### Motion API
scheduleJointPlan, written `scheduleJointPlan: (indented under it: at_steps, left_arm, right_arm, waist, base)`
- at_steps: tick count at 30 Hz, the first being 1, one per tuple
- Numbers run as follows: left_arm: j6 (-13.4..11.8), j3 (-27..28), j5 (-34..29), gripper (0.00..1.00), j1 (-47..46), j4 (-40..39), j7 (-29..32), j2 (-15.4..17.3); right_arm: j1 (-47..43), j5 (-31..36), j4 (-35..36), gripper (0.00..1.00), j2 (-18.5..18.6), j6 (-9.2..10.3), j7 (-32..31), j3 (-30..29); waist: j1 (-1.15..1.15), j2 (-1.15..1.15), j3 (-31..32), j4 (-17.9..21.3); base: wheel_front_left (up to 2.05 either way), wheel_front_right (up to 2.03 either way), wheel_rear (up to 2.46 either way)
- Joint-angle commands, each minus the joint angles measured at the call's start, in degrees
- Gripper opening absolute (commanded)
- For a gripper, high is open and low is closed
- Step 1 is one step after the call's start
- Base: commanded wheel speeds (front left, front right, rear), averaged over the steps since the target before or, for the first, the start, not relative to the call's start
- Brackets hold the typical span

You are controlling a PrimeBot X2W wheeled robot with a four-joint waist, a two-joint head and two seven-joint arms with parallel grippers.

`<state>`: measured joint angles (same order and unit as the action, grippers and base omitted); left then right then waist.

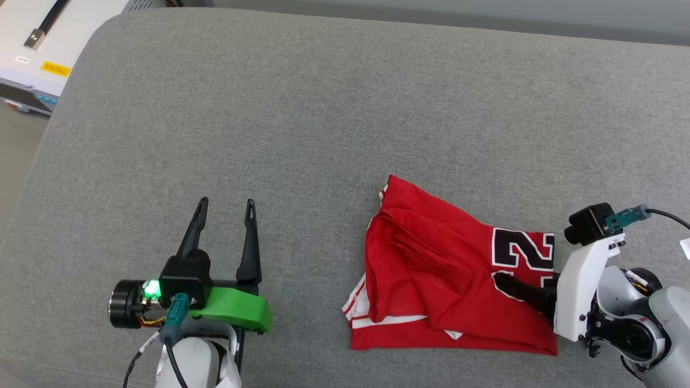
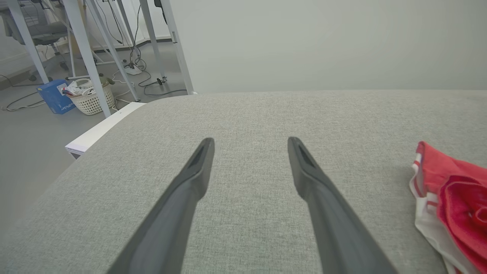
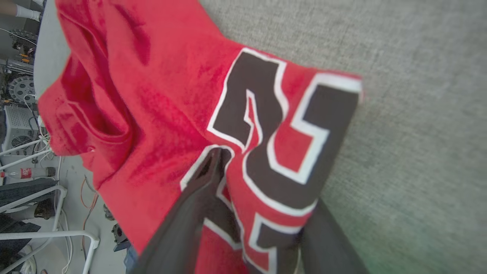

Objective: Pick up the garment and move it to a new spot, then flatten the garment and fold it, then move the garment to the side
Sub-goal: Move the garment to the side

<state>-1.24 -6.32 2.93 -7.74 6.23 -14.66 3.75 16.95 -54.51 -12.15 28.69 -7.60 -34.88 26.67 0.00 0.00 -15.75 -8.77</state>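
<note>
The garment (image 1: pixel 431 269) is red with a black, white-edged number and lies folded in a loose heap on the grey padded surface (image 1: pixel 323 108), right of centre and near the front edge. My right gripper (image 1: pixel 504 283) reaches in from the right at the numbered edge. In the right wrist view one dark finger (image 3: pixel 205 182) lies on top of the garment (image 3: pixel 152 95) and the other is covered by the fabric edge; the jaws stand wide, with cloth between them. My left gripper (image 1: pixel 227 203) is open and holds nothing, well left of the garment (image 2: pixel 456 198), fingers (image 2: pixel 190 182) a hand's width above the surface.
A white bench with a cable and a yellow label (image 1: pixel 32 54) stands beyond the surface's far left corner. Off the left edge, the left wrist view shows floor with table legs (image 2: pixel 87 57), a white basket (image 2: pixel 91 101) and a blue box (image 2: pixel 55 97).
</note>
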Motion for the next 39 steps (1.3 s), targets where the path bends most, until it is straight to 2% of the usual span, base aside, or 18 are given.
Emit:
scheduleJointPlan:
  at_steps: [1,9,18,24,30,39]
  left_arm:
    - [-0.12,0.13,-0.07,1.00,-0.72,0.22,-0.34,-0.30]
    - [-0.33,1.17,0.00,1.00,2.05,0.45,-0.34,-0.21]
    - [-0.38,2.05,-0.47,1.00,3.22,-0.88,-0.34,0.30]
    - [-0.15,2.13,-1.25,1.00,1.68,-1.80,-0.34,1.11]
    - [0.17,2.19,-1.92,1.00,-1.04,-3.09,-0.34,2.34]
    - [0.41,2.14,-2.85,1.00,-5.05,-6.35,-0.34,4.35]
  right_arm:
    - [-0.19,1.06,-1.64,0.00,-0.68,0.11,0.99,1.93]
    - [5.43,1.98,2.21,0.00,3.33,0.11,8.65,3.67]
    - [10.78,3.74,10.89,0.00,11.32,0.11,8.65,8.16]
    - [12.67,3.30,12.21,0.00,15.18,0.11,8.46,7.40]
    - [14.88,4.53,7.30,0.00,18.29,0.11,10.24,3.95]
    - [22.85,8.43,-8.29,0.00,23.24,0.11,10.33,0.49]
  waist:
    - [0.00,0.00,0.59,0.20]
    - [0.00,0.00,3.98,4.42]
    - [0.00,0.00,3.13,14.91]
    - [0.00,0.00,0.31,20.35]
    - [0.00,0.00,-4.56,22.45]
    - [0.00,0.00,-12.77,21.35]
  base:
    - [0.00,0.00,0.00]
    - [0.00,0.00,0.00]
    - [0.00,0.00,0.00]
    - [0.00,0.00,0.00]
    - [0.00,0.00,0.00]
    - [0.00,0.00,0.00]
